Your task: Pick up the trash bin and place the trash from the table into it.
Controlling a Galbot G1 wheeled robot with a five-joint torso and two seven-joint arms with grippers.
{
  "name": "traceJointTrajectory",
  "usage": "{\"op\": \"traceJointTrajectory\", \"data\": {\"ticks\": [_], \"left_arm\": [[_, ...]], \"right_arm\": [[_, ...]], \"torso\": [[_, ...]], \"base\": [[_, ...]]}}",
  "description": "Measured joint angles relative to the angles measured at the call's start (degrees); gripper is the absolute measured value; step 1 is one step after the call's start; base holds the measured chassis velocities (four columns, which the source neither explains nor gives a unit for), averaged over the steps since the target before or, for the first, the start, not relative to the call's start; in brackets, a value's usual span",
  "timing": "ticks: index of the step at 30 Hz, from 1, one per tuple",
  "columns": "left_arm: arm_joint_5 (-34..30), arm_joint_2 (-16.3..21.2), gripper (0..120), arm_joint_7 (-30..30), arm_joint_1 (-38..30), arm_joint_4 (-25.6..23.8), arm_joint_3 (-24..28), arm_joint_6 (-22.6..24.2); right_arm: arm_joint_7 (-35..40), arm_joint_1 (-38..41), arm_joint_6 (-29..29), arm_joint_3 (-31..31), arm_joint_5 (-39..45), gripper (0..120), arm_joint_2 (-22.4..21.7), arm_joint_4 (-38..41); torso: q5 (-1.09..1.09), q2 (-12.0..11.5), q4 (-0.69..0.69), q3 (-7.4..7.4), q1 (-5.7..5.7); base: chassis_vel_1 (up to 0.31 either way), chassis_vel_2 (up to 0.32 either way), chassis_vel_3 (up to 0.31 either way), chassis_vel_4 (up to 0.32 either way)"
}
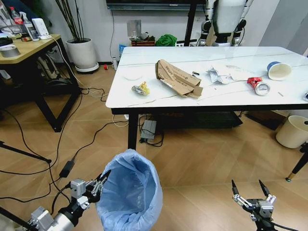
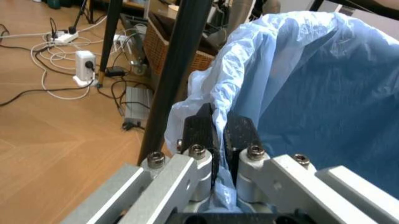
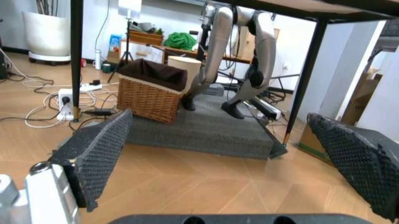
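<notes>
Bin [image 1: 129, 192] pickup step: left end effector [image 1: 102, 180] clamped on bag-lined rim, bin low, short of worktop [image 1: 159, 98]. Right end effector [image 1: 250, 189] spread apart, idle. Trash [image 1: 178, 78] on worktop untouched. Next likely: carry bin closer to worktop edge.

The right claw [image 3: 227, 158] gapes wide above wooden floor, facing a wicker basket [image 3: 149, 93] on a grey mat [image 3: 206, 133]

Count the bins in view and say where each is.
2. The trash bin is off the floor, held by the left pincer; a cream bin stands right of the table. Others may be hidden.
</notes>
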Motion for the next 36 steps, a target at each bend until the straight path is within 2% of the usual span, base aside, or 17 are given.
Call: {"op": "traceJointTrajectory", "data": {"ticks": [36], "left_arm": [[-1.3, -0.3, 0, -0.7, 0.2, -0.3, 0.2, 1.0]], "right_arm": [[-0.2, -0.2, 0.2, 0.4, 0.8, 100, -0.6, 0.6]], "torso": [[0.00, 8.1, 0.00, 4.99, 3.08]], "base": [[0.000, 0.000, 0.000, 0.000]]}}
